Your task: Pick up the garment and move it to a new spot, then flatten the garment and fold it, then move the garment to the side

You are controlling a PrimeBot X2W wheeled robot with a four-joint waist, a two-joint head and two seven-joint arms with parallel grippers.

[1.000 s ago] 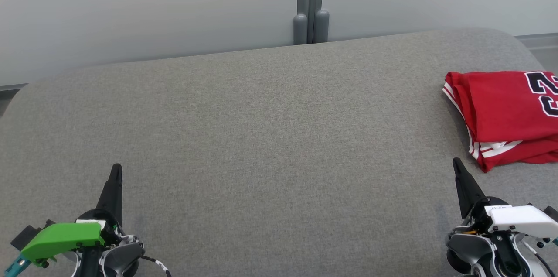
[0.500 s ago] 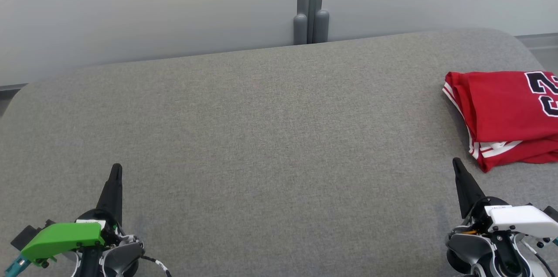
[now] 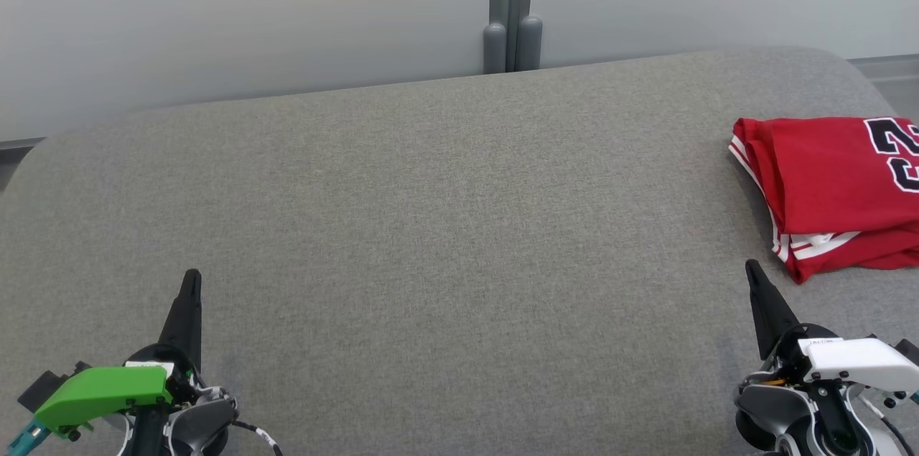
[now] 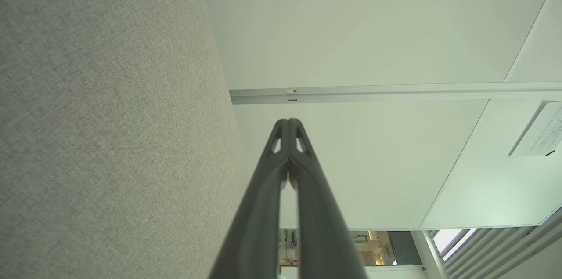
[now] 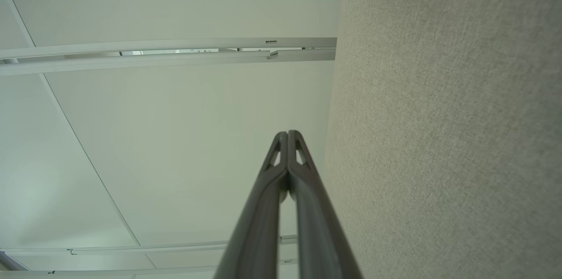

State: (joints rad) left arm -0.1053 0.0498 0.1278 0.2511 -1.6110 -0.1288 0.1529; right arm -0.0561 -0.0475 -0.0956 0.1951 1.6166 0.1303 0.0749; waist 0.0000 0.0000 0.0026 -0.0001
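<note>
Sitting folded on the right side of the grey cushion [image 3: 431,190]: red garment [image 3: 818,183], white stripes along its edge, a dark number on top, partly cut off by the head view's right side. Lying flat, touched by neither gripper.

Low at the near left: left gripper [image 3: 192,276], green cover behind it, two dark fingers pressed tight together, holding nothing.

Low at the near right: right gripper [image 3: 751,266], white cover behind it, fingers pressed tight together too, holding nothing. Tip near the garment's closest corner, but apart from it.

Between both grippers, a wide stretch of the grey cushion. Behind the cushion, a pale wall [image 3: 251,25] with a grey post [image 3: 512,3] in the middle.

Seen from the right wrist: a tiny bit of red at the top edge, on the cushion.
</note>
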